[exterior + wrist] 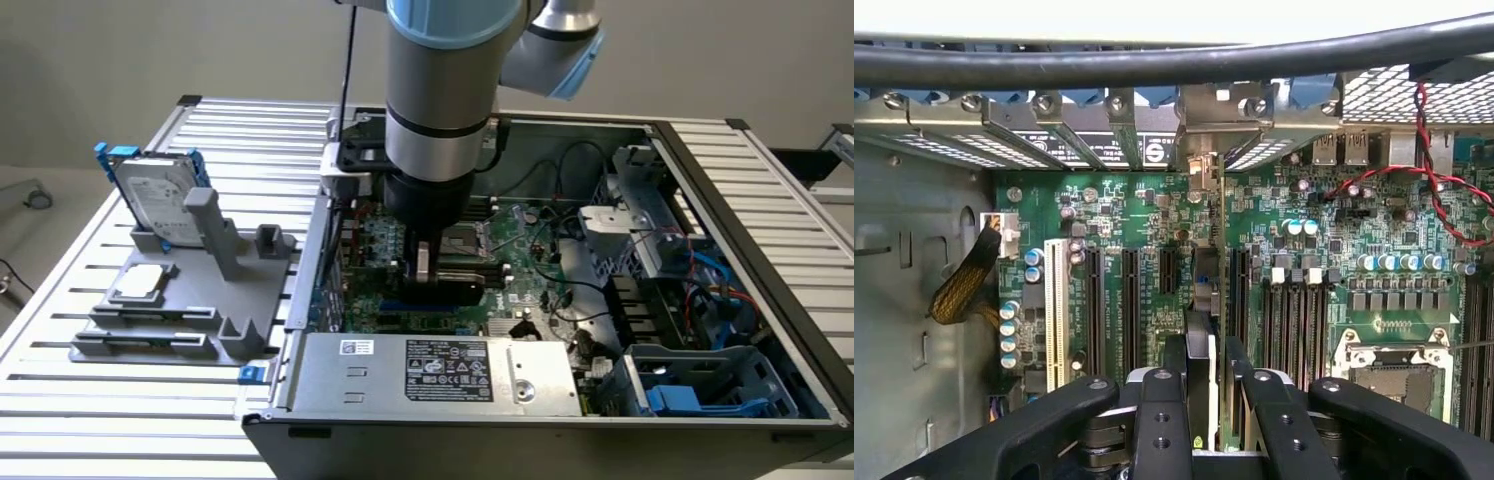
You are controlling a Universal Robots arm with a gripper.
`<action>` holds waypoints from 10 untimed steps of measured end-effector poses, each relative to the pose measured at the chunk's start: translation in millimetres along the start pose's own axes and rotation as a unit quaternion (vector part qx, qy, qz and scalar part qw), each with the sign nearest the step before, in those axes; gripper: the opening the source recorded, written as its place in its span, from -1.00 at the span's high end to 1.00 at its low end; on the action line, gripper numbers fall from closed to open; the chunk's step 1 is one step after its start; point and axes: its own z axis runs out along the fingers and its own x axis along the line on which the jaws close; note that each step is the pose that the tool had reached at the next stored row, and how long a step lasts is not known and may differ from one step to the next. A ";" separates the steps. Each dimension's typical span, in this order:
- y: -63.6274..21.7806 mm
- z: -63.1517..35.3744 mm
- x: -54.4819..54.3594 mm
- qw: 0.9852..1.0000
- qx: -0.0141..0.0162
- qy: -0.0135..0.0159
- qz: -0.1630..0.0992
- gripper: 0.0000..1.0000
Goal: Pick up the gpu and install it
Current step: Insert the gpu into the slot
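Inside the open computer case [747, 200], my gripper [441, 262] points straight down over the green motherboard [380, 245]. It is shut on the gpu [450, 292], a short black card standing on edge. In the wrist view the gpu [1200, 300] runs edge-on between my fingers [1162, 410] toward the silver bracket bays [1199, 150] at the case's rear wall. It lines up with the black expansion slots [1129, 300]. Whether its lower edge sits in a slot is hidden by the gripper [1204, 385].
A silver hard drive with a blue frame [158, 195] stands on a grey fixture [200, 300] at the exterior view's left. A power supply [441, 370] lies at the case front, a blue drive cage [707, 385] to its right. Red wires [1439, 190] and the CPU socket [1389, 365] lie close by.
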 end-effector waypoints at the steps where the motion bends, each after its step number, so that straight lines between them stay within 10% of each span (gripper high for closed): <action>1: 0.0 0.4 0.1 1.000 0.000 0.000 0.000 0.47; 10: -0.2 1.7 0.1 1.000 -0.005 0.000 0.000 0.47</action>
